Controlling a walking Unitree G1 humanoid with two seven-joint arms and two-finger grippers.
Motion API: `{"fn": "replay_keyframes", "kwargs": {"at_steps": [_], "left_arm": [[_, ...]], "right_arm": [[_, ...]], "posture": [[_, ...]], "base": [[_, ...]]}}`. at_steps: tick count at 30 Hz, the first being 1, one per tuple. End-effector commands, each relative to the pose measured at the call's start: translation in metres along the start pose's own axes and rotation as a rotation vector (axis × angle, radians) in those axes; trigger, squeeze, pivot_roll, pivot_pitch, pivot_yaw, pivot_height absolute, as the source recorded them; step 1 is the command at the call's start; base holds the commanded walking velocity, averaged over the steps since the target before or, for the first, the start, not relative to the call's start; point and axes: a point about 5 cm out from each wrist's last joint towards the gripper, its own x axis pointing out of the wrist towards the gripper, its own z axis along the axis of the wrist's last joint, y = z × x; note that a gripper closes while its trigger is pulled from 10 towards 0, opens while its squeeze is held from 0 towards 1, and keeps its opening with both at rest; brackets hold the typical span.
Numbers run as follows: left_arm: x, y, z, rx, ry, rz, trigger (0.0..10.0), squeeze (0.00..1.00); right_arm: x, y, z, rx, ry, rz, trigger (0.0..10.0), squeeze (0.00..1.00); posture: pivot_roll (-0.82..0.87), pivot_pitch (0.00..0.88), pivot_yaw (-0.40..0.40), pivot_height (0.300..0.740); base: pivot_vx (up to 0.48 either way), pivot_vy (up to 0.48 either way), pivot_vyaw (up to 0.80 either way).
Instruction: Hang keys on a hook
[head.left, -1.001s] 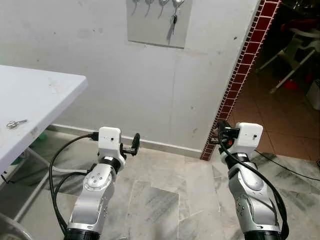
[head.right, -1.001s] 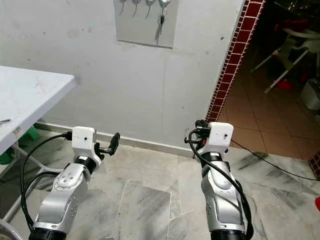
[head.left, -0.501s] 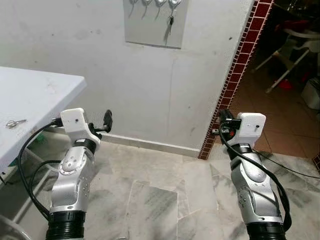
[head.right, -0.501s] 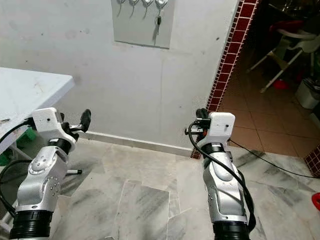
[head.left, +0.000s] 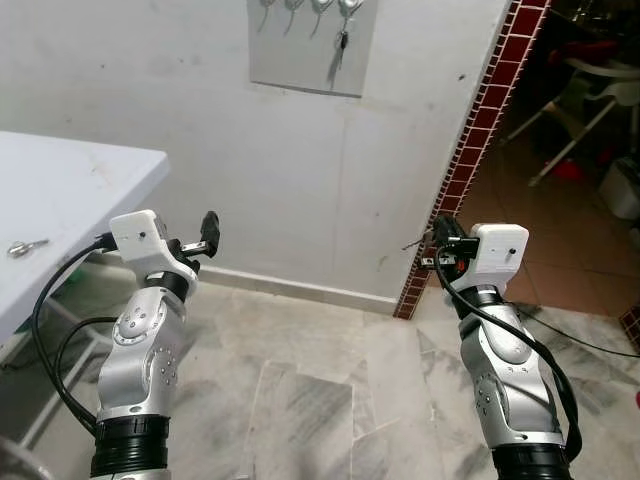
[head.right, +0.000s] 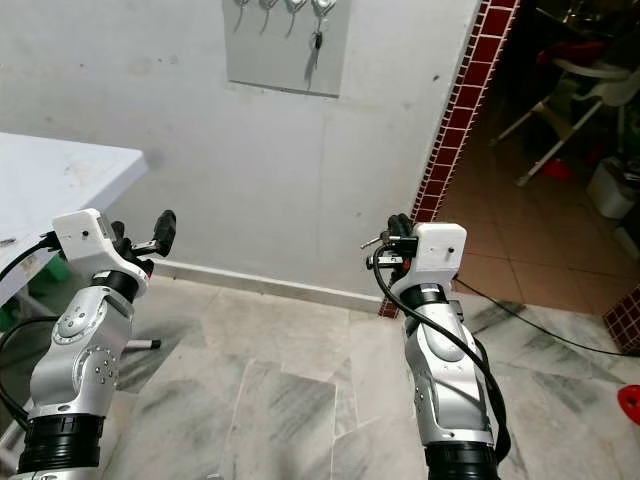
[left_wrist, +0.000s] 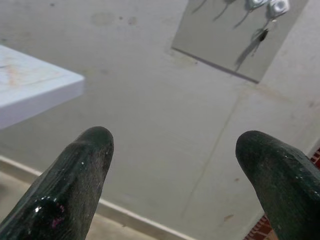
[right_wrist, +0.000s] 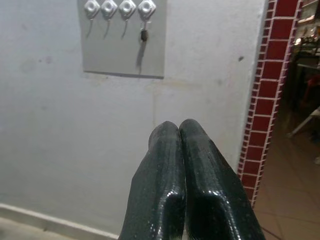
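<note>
Beside the white desk (head.left: 70, 180) in a bare, marble-floored corner, the robot faces the wall with both arms raised. One key (head.left: 26, 245) lies flat on the desk near its front edge, well off to the robot's left. High on the wall, a grey plate carries the row of hooks (right_wrist: 119, 8); a dark key (right_wrist: 143, 35) already hangs from the hook nearest the brick-red tiled edging (head.left: 478, 150).

The left hand (left_wrist: 175, 180) is spread wide and holds nothing, pointing at the wall and not at the desk. The right hand (right_wrist: 179, 131) has its fingers pressed together; a thin metal piece seems to jut out beside it in the head views, but it is too small to name.

If the desk key is the one to hang, the left arm needs to swing outward and come down over it, fingers straddling it, pinching the bow so the ring hole stays free for a hook.
</note>
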Motion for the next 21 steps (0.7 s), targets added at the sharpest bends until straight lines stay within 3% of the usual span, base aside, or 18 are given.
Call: {"fn": "replay_keyframes", "kwargs": {"at_steps": [1, 21], "left_arm": [[0.0042, -0.004, 0.0047, -0.025, -0.015, -0.015, 10.0, 0.0], [0.0042, -0.0046, 0.0051, -0.041, -0.018, -0.012, 10.0, 0.0]], "right_arm": [[0.003, 0.0004, 0.0049, -0.012, -0.022, 0.014, 10.0, 0.0], [0.0032, 0.0026, 0.0039, -0.016, -0.02, 0.039, 10.0, 0.0]], "posture": [[0.04, 0.0, -0.053, 0.702], [0.04, 0.0, -0.061, 0.702]], "base": [[0.45, 0.0, 0.0], [0.442, 0.0, 0.0]]}}
